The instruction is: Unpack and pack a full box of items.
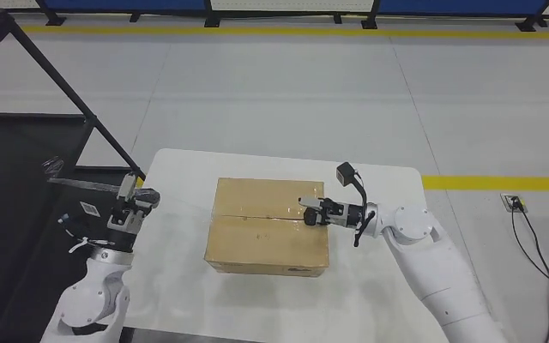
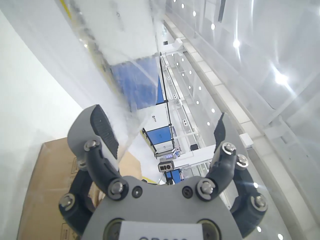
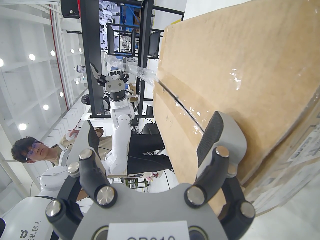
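A closed cardboard box [image 1: 266, 231] lies in the middle of the white table [image 1: 180, 171], with a taped seam across its lid. My right gripper [image 1: 306, 212] is open at the box's right end; one finger [image 3: 212, 136] rests on the lid [image 3: 237, 51] beside the seam, the other is off it. My left gripper [image 1: 137, 195] is held up at the table's left edge, open, away from the box [image 2: 47, 176]. A strip of clear tape [image 2: 125, 116] clings to one of its pads [image 2: 105, 131] and trails away from the table [image 1: 86, 183].
A black metal frame [image 1: 69, 94] and a dark panel stand just left of the table, close to the left arm. Bare tabletop lies in front of and behind the box. A yellow line [image 1: 485, 182] marks the floor to the right.
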### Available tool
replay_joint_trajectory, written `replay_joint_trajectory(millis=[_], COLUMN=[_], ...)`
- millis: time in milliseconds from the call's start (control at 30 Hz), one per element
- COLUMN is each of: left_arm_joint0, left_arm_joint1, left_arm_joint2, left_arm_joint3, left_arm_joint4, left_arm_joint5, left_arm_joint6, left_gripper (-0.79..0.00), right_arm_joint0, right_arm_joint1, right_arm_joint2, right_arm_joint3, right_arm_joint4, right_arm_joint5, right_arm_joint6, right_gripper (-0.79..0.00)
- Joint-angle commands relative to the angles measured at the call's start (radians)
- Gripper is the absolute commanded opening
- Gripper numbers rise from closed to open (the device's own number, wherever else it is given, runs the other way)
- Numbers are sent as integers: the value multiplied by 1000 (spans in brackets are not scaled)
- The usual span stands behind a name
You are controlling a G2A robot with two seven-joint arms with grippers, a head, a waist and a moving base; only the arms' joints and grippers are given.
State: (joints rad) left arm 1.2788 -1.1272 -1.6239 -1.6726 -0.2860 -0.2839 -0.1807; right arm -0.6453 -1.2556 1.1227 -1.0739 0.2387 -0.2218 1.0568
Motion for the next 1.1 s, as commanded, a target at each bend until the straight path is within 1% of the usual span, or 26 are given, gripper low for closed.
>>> replay_joint_trajectory(millis=[0,133,267,400,800,1067], left_arm_joint0=[1,-6,-14,-25,-68,-103], left_arm_joint1=[-1,-4,-7,-10,-20,-27], left_arm_joint2=[10,35,64,94,178,232], left_arm_joint3=[-31,-77,-115,-142,-178,-200], left_arm_joint4=[20,55,100,135,223,300], left_arm_joint5=[13,31,46,58,96,149], left_arm_joint6=[-2,-10,-12,-22,-44,-58], left_gripper=[0,0,0,0,0,0], right_arm_joint0=[0,-7,-46,-78,-146,-212], right_arm_joint1=[0,0,9,20,42,58], right_arm_joint2=[0,1,30,60,117,173], right_arm_joint3=[0,-6,-55,-97,-165,-233], right_arm_joint4=[0,0,9,11,37,61], right_arm_joint5=[0,1,0,7,-15,-41], right_arm_joint6=[0,-14,-46,-40,-24,-46], right_gripper=[0,0,0,0,0,0])
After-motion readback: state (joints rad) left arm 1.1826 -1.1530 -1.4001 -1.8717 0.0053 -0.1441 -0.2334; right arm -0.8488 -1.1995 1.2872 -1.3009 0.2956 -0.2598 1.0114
